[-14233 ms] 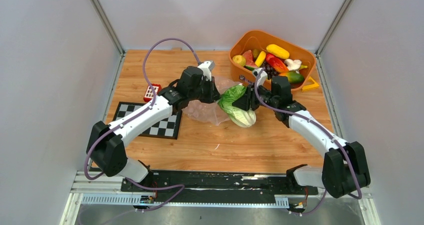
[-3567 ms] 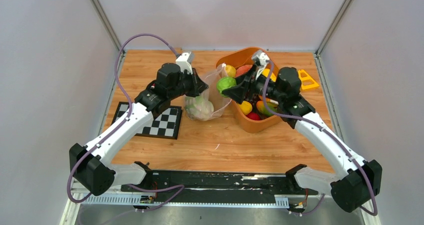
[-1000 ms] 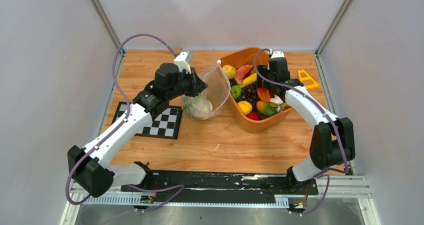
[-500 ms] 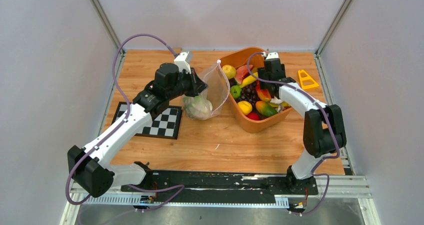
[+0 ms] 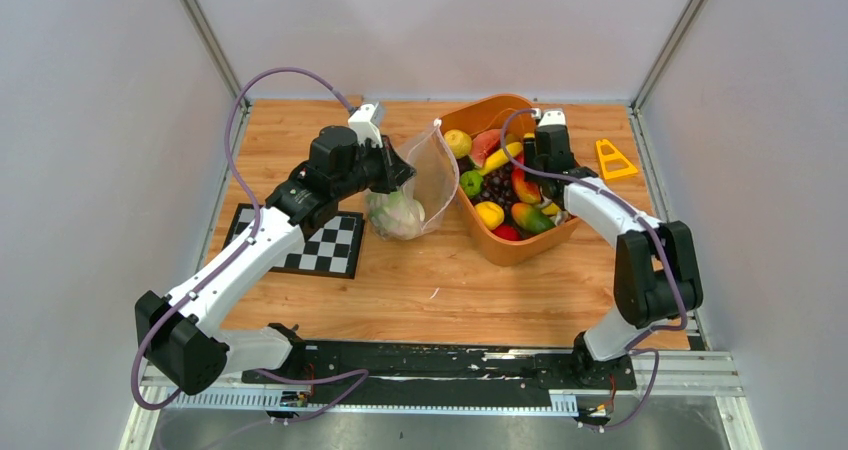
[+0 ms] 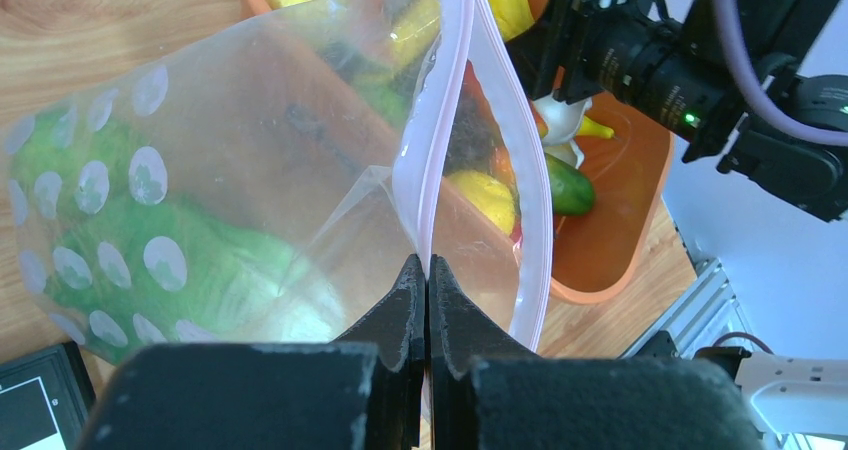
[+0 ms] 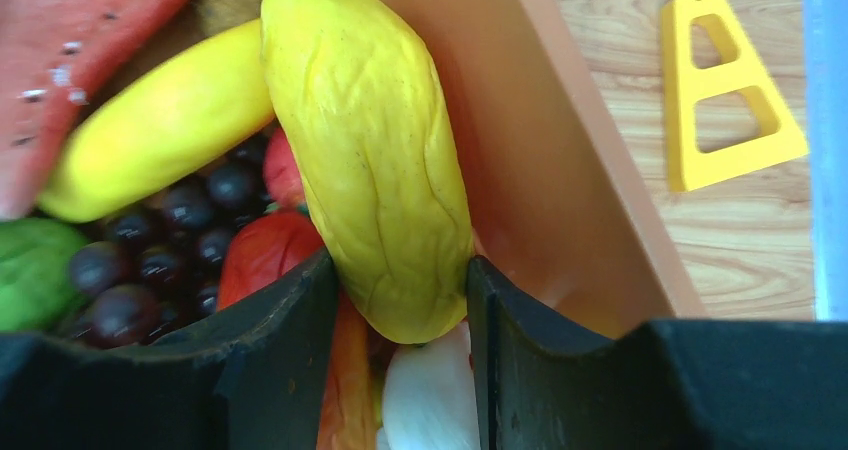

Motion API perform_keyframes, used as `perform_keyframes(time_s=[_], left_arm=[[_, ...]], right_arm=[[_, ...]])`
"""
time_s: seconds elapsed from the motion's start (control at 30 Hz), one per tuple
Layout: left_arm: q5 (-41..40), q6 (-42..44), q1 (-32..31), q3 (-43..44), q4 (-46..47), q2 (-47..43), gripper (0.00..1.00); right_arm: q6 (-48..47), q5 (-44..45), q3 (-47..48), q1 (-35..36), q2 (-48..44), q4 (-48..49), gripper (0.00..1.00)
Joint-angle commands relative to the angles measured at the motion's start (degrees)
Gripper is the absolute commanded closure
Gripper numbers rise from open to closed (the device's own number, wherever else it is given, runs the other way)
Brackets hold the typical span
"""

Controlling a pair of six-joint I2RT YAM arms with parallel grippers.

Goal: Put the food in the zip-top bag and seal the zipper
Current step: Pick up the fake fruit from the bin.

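Table (image 5: 400,290): wood-grain top, below the left gripper (image 5: 406,176).
Walls (image 5: 440,20): plain pale grey panels, behind and flanking it.
Corner posts (image 5: 205,35): grey metal.

Left arm (image 5: 250,255): stretches forward and inward from near-left base, wrist raised. Left pincer (image 6: 428,262): fingers pressed flat together, pinching zipper (image 6: 445,120). Right arm (image 5: 610,210): elbow folded high at right side, forearm reaching back-left, wrist tipped down. Right pincer (image 7: 398,270): fingers part-spread, touching both flanks of yellow fruit (image 7: 365,140).
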Motion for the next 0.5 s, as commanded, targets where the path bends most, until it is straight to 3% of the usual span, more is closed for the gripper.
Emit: perform_keyframes(time_s=[0.0,0.13,0.47], left_arm=[[0.3,0.3,0.2,0.3,2.3,-0.8,1.0],[0.4,0.4,0.2,0.3,2.2,-0.9,1.0],[0.9,0.1,0.2,-0.6,3.0,-1.1,1.0]], right_arm=[[7.1,-9.6,-2.2,0.2,-6.5,0.7,0.79],[12.0,-17.6,-5.1,0.0,-11.5,3.6,0.79],[22.7,-48.0,-10.6,-0.5,-16.0,12.9,0.8]])
